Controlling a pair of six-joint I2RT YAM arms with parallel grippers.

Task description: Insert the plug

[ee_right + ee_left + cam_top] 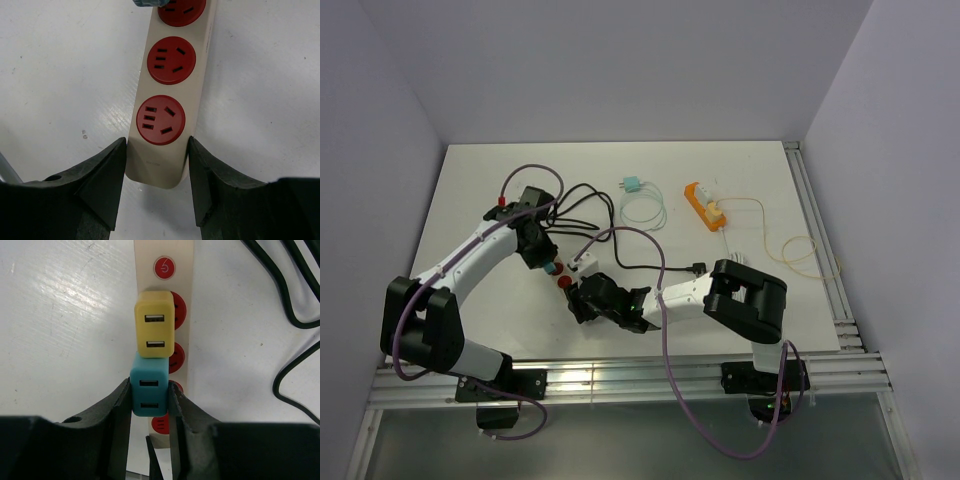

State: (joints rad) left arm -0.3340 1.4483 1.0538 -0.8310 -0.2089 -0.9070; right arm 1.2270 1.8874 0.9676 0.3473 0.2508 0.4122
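In the left wrist view a teal two-port plug [149, 391] is pinched between my left gripper's [150, 401] black fingers. It sits over a red socket of the white power strip [163, 255], right in front of a yellow plug [155, 324] standing in that strip. How deep the teal plug is seated I cannot tell. In the right wrist view my right gripper [156, 150] is shut on the strip's rounded end [156, 162], just below its last red socket [160, 120]. In the top view both grippers meet at the strip [582, 262] near the table's front centre.
A black cable [590, 200] loops behind the left gripper and ends in a black plug [698, 267]. An orange power strip [705, 207] with a thin yellow cable [800, 250] lies at back right. A teal connector [632, 186] with a pale wire coil lies at back centre.
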